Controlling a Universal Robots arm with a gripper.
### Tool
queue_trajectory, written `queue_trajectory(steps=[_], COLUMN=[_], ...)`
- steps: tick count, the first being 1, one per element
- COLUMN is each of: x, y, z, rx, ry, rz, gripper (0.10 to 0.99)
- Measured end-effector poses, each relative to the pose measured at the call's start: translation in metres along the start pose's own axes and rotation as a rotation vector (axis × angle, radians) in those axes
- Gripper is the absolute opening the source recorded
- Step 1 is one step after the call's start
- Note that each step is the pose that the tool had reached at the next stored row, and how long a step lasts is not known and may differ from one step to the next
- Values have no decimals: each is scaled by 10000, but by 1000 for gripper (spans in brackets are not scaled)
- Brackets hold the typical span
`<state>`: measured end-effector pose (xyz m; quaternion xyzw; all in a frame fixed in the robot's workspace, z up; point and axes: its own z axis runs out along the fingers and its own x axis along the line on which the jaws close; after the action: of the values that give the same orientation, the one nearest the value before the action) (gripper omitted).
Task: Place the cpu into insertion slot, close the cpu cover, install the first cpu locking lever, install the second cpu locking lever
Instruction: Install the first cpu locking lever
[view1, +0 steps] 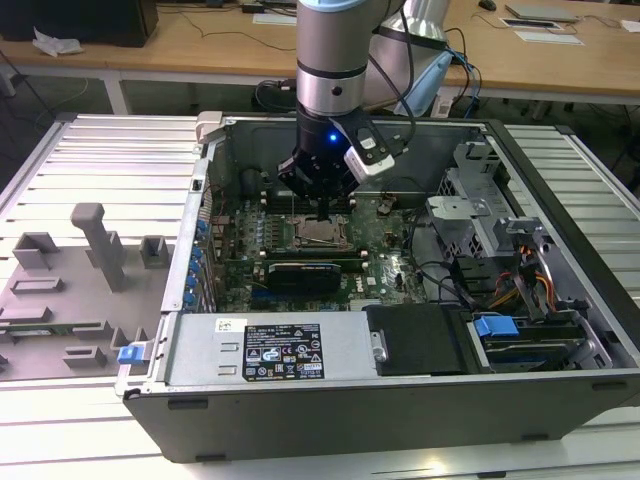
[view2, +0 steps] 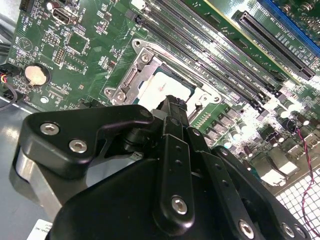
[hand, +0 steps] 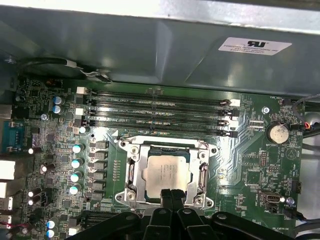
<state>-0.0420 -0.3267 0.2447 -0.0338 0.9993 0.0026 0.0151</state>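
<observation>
Silver-beige, the square cpu lies flat in the insertion slot.

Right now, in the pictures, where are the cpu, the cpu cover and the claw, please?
the cpu (hand: 167, 171): first wrist view, middle of its metal top.
the cpu cover (hand: 133, 169): first wrist view, one side bar of the frame.
the claw (hand: 172, 193): first wrist view, between its fingertips.
</observation>
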Motion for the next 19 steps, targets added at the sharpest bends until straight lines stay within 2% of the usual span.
queue_trajectory(steps=[7,10,12,16,19], x=[0,-2,11,199,309], y=[0,0,1,14,21], z=[-4,-59,-62,-68,-71], rx=[4,2,2,2,-5], ry=[1,0,0,-7,-16], rz=[0,0,2,0,0], gripper=[106,106,106,106,106])
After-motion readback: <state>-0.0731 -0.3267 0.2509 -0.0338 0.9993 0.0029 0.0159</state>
